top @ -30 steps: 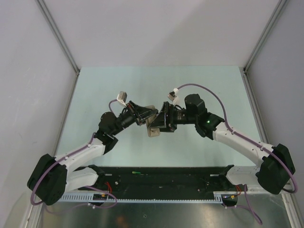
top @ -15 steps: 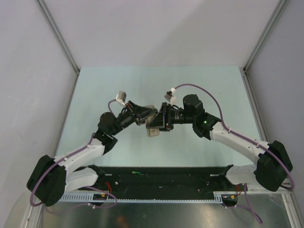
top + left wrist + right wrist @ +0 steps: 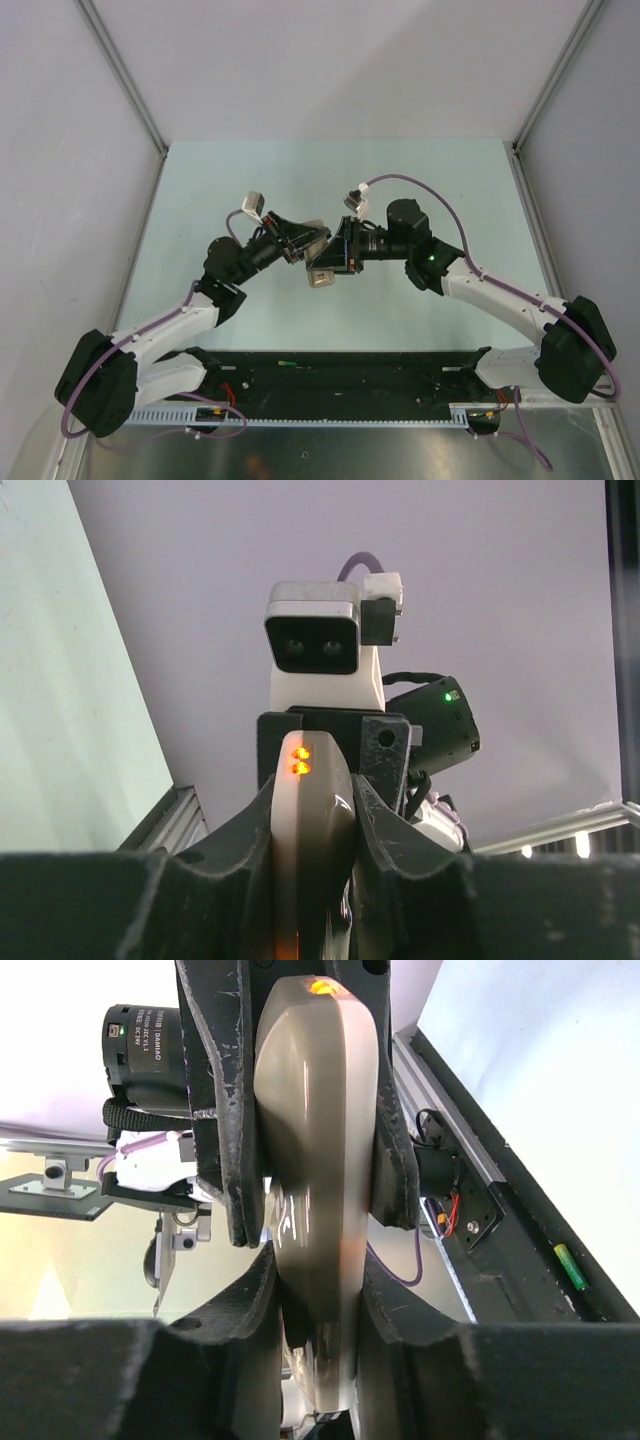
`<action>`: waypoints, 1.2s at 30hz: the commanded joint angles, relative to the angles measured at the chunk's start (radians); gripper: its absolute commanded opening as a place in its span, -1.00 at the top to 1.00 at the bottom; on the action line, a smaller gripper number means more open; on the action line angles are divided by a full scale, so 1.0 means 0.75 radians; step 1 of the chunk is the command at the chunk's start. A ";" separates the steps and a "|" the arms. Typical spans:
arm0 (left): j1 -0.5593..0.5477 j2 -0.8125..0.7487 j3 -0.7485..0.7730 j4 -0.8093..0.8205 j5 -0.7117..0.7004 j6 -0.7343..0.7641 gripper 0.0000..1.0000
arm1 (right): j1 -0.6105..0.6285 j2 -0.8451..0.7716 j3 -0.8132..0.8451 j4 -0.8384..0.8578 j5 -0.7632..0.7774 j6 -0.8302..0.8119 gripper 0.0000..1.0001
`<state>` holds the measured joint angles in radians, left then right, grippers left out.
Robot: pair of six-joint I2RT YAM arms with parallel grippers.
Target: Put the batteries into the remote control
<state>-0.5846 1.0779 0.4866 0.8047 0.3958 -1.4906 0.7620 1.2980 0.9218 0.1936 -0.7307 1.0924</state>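
- The pale green flat tabletop (image 3: 200, 190) carries the whole set-up and is walled in by grey panels on three sides.
- The left arm (image 3: 170, 325), white and black with a purple cable, reaches from the near left corner towards the middle of the tabletop. The right arm (image 3: 500, 300) mirrors it from the near right corner, so the two wrists meet nose to nose.
- A long black rail (image 3: 350, 375) runs along the near edge between the two arm bases.
- The slim pale rectangular remote control (image 3: 320, 272) sits between the two wrists over the middle of the tabletop. Both wrist views show it edge-on, and small orange lights glow at its far end in the left wrist view.
- The left gripper (image 3: 313, 790) is clamped on the remote control, with one black finger pressed flat against each broad face.
- The right gripper (image 3: 315, 1260) grips the same remote control from the opposite end. Its own fingers (image 3: 245, 1300) hug both faces, and the other gripper's scuffed pads sit just beyond them.
- A tiny green cylindrical battery (image 3: 571, 1266) lies on the black rail at the near edge, well apart from the remote control (no other battery can be made out).
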 commanded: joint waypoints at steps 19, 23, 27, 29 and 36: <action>-0.161 0.235 0.733 -1.465 -0.949 1.203 1.00 | 0.019 -0.555 0.121 -1.129 1.255 -0.579 -1.00; -0.206 0.536 0.934 -1.698 -1.287 1.382 1.00 | 0.037 -0.548 0.121 -1.215 1.440 -0.585 -1.00; -0.204 0.830 1.095 -1.868 -1.489 1.519 1.00 | 0.043 -0.540 0.121 -1.248 1.514 -0.606 -0.99; -0.204 0.959 1.155 -1.942 -1.566 1.527 1.00 | 0.045 -0.546 0.119 -1.268 1.526 -0.624 -0.99; -0.188 1.203 1.263 -2.061 -1.655 1.476 1.00 | 0.031 -0.571 0.119 -1.279 1.516 -0.669 -1.00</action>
<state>-0.7380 1.9934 1.3563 -0.6353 -0.7197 -0.3893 0.7887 0.8940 0.9886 -0.7555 0.3622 0.6270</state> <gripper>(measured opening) 0.313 0.994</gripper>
